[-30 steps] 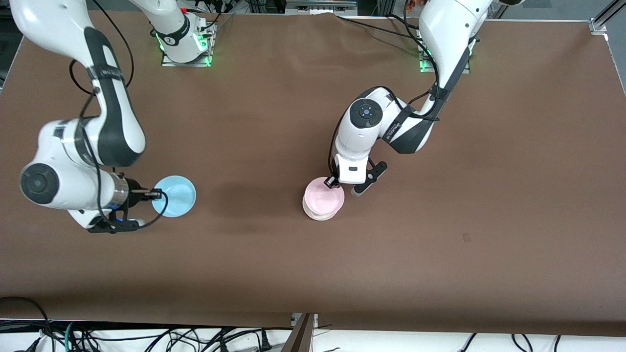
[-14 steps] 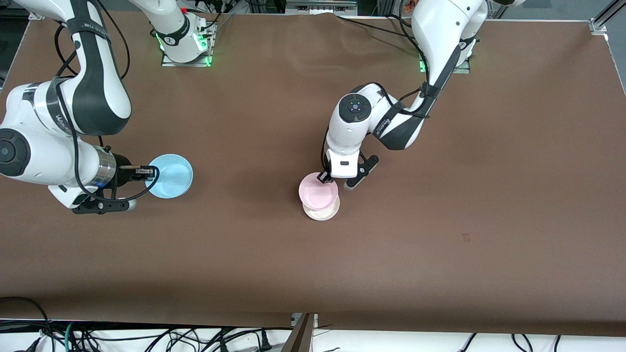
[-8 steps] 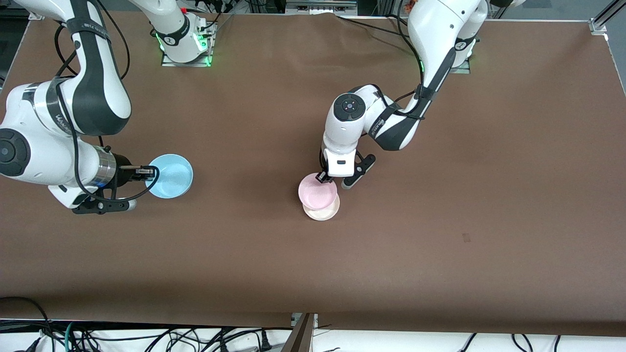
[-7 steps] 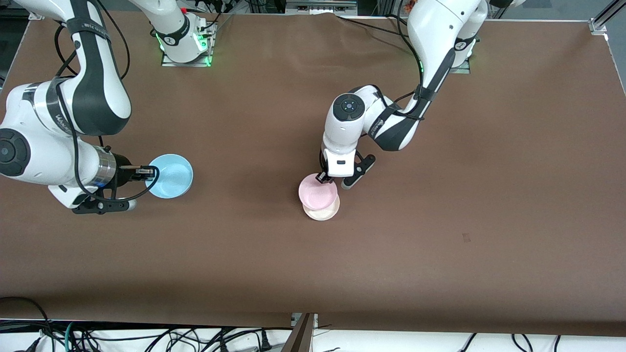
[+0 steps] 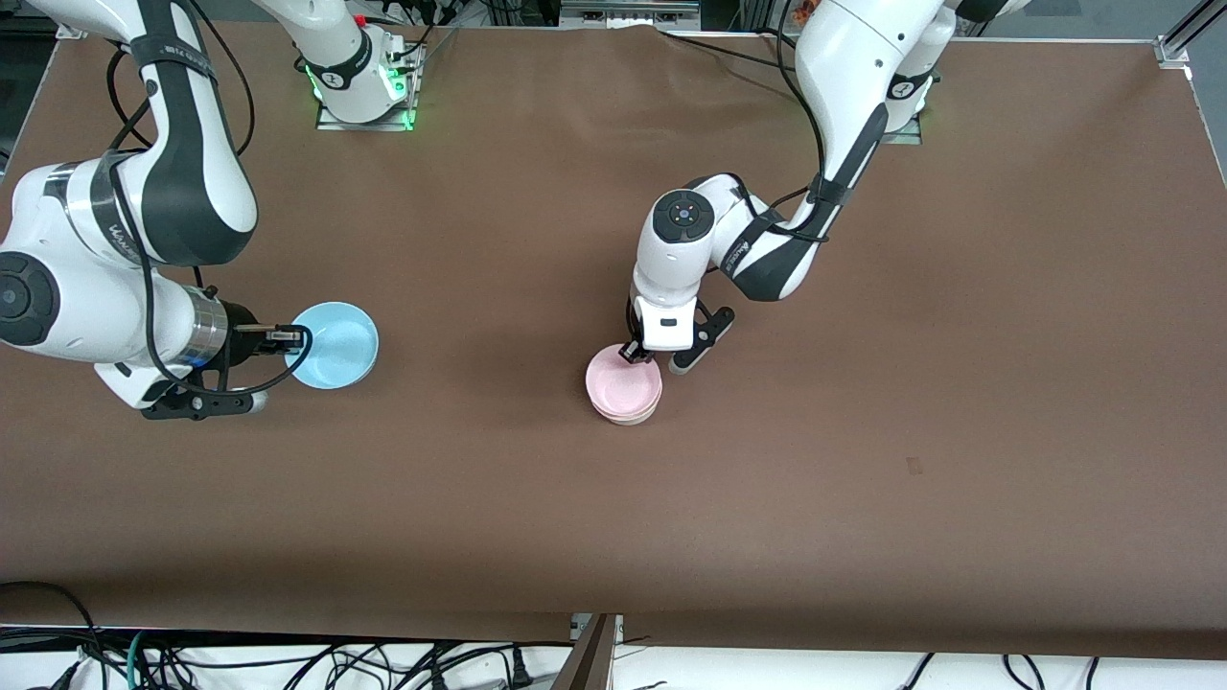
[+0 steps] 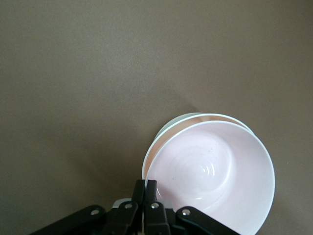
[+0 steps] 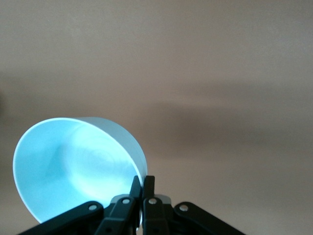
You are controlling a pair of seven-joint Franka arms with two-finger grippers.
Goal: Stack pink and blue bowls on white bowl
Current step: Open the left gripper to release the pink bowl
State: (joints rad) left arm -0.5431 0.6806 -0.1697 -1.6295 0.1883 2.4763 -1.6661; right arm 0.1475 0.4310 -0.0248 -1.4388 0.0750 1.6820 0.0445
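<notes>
Jaws pinch pale pink bowl (image 5: 623, 384) nested in white bowl (image 6: 172, 128).

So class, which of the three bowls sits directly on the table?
The white bowl: only its rim shows under the pink bowl nested in it. The blue bowl is held up by the right gripper.

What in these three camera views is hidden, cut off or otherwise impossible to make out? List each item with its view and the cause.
- White bowl: the pink bowl covers nearly all of it in the front view, and the left wrist view shows only a sliver of rim.
- Whether the pink bowl is fully seated: neither view settles it.
- Blue bowl: lower part hidden by the gripper's fingers in the right wrist view.
- Left end effector and right end effector: bodies out of frame in the wrist views.
</notes>
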